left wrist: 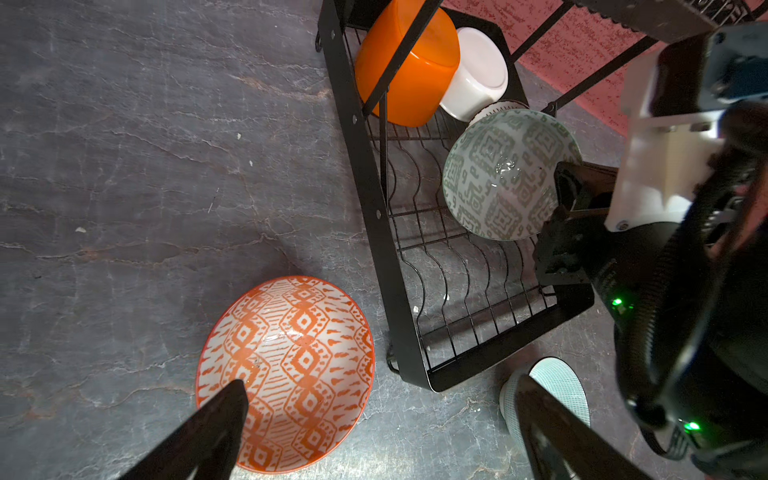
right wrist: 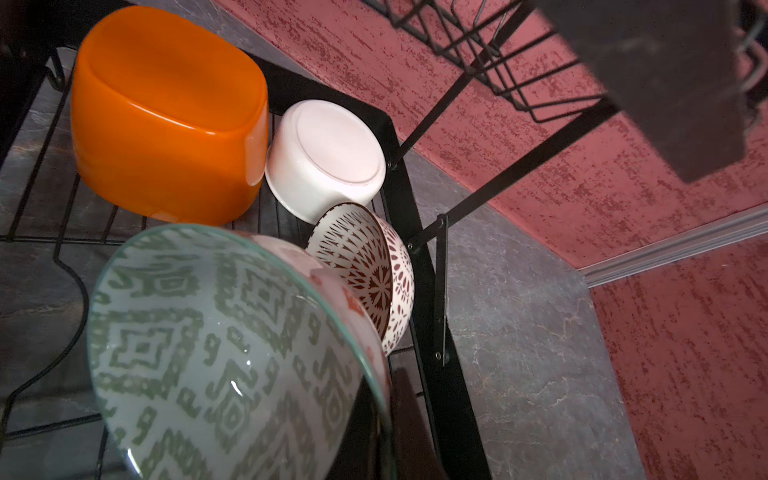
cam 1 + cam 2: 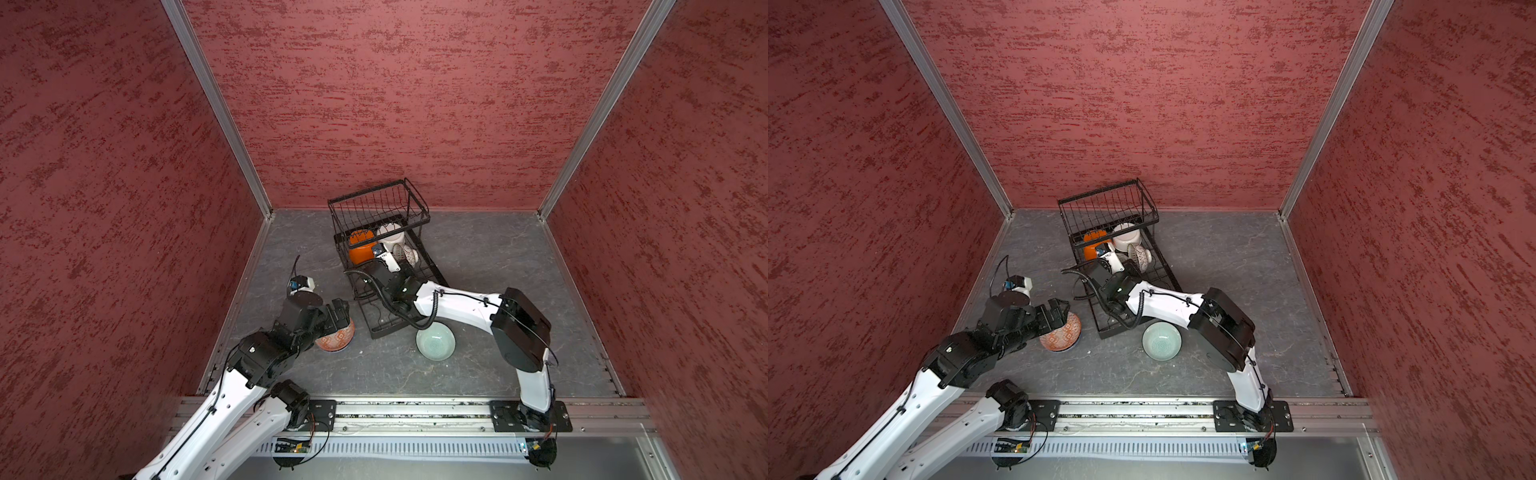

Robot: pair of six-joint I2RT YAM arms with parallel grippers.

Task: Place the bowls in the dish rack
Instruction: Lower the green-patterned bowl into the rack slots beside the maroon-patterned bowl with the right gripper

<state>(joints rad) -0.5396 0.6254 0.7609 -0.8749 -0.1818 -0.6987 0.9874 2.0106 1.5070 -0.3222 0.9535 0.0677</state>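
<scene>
Pinching the rim of the green-patterned bowl (image 1: 498, 174) tight with the right pincer (image 1: 561, 191), tilted in the dish rack (image 1: 365, 174) near the orange bowl (image 1: 409, 62) and white bowl (image 1: 478, 70). Holding the left pincer (image 1: 380, 388) wide apart above the orange-patterned bowl (image 1: 286, 374) on the bench (image 1: 124, 166).

- Dish rack (image 3: 384, 330) stands on the bench (image 3: 498, 257), raised basket (image 3: 378, 203) at its far end.
- Three bowls (image 3: 359, 249) (image 3: 390, 239) (image 3: 409, 254) lie below the basket, a fourth bowl (image 1: 511, 174) before them.
- Left bowl (image 3: 336, 338) and right bowl (image 3: 435, 343) flank the rack's near end.
</scene>
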